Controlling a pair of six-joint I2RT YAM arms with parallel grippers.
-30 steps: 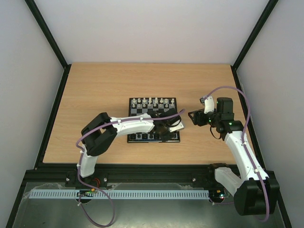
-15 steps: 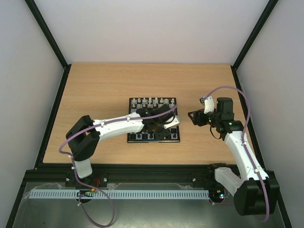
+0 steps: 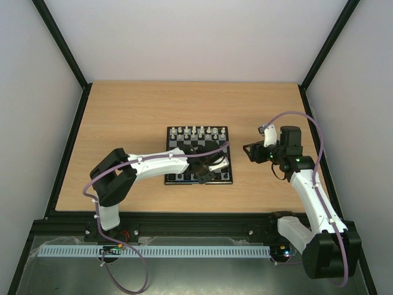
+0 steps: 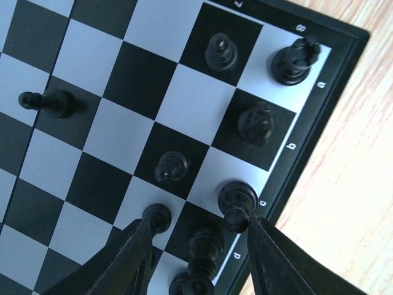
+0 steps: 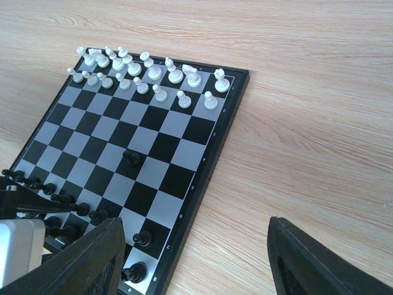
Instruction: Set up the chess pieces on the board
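Observation:
The board (image 3: 198, 138) lies mid-table. White chess pieces (image 3: 195, 131) fill its two far rows, also in the right wrist view (image 5: 147, 74). Black chess pieces (image 3: 184, 177) stand along the near rows. My left gripper (image 3: 206, 172) hovers low over the board's near right part. In the left wrist view it (image 4: 201, 222) is open, its fingertips either side of a black piece (image 4: 206, 243) on the edge row, a pawn (image 4: 156, 216) at the left tip and a taller piece (image 4: 238, 200) at the right tip. My right gripper (image 3: 255, 151) is open and empty, right of the board.
A lone black pawn (image 5: 131, 157) stands near the board's middle. Bare wooden table (image 5: 307, 123) lies to the board's right. A black frame (image 3: 184, 218) runs along the table's near edge, and grey walls close in the sides and back.
My left gripper moved left from the board's near right corner, then settled slightly nearer over the edge row. The left elbow swung left. The right arm has not moved.

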